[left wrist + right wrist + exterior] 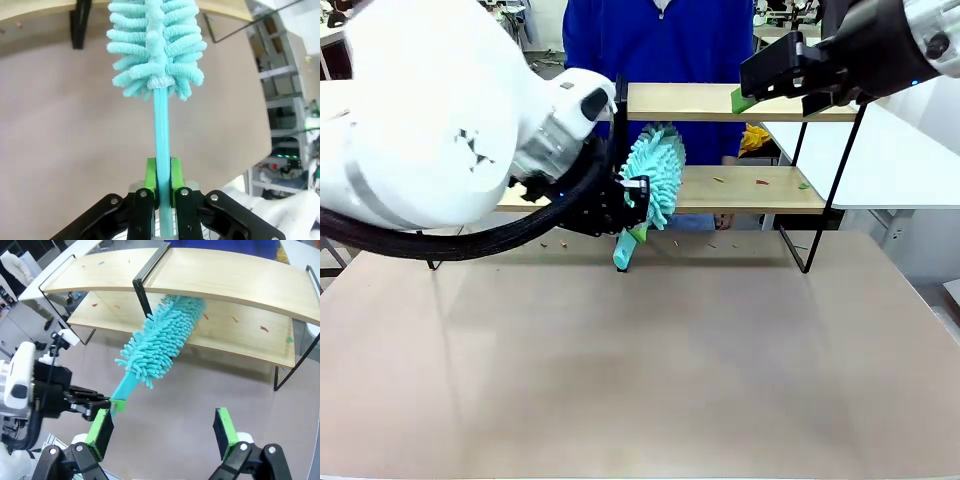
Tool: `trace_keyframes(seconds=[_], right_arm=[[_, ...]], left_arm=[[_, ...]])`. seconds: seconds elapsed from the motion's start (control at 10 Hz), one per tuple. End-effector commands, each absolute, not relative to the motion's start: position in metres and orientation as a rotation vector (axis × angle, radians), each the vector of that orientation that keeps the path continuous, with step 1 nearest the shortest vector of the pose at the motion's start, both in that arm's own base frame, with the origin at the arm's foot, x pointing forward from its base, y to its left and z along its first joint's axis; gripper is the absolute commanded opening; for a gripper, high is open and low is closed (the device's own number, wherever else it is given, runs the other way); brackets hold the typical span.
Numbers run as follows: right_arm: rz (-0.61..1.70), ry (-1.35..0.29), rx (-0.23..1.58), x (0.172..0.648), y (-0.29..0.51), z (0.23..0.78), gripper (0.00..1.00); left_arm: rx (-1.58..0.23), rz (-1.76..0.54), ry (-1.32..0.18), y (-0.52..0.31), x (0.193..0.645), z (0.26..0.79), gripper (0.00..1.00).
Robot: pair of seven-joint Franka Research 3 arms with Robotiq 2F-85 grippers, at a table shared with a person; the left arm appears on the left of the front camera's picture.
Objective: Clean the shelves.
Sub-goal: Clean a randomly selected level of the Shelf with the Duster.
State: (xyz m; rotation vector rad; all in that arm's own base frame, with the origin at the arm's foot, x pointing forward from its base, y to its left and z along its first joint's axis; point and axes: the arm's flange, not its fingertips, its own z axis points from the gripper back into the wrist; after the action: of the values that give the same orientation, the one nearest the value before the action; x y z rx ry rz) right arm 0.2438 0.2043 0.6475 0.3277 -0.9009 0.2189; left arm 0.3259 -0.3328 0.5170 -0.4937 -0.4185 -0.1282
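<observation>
Left fingers (150, 181) pinch duster (156, 45) handle; head between shelves (690, 102).

Between the shelves (750, 190), the duster (655, 170) and black post (620, 97) block the middle.

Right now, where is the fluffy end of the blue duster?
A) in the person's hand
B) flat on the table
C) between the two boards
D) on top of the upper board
C: held by the left hand, the duster pokes its fluffy end under the top board of the shelves, over the lower one.
</observation>
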Motion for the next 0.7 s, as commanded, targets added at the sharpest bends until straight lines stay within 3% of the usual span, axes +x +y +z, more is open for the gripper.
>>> trace_keyframes(seconds=[0.0, 0.3, 0.6], right_arm=[[0.217, -0.901, 0.334, 0.245, 0.204, 0.647, 1.0], [0.217, -0.901, 0.334, 0.245, 0.204, 0.647, 1.0], [0.217, -0.901, 0.334, 0.245, 0.204, 0.647, 1.0]], left_arm=[[-0.449, -0.093, -0.373, -0.359, 0.343, 0.524, 0.13], [-0.433, 0.032, -0.422, -0.378, 0.369, 0.523, 0.13], [-0.383, -0.008, -0.37, -0.406, 0.395, 0.513, 0.13]])
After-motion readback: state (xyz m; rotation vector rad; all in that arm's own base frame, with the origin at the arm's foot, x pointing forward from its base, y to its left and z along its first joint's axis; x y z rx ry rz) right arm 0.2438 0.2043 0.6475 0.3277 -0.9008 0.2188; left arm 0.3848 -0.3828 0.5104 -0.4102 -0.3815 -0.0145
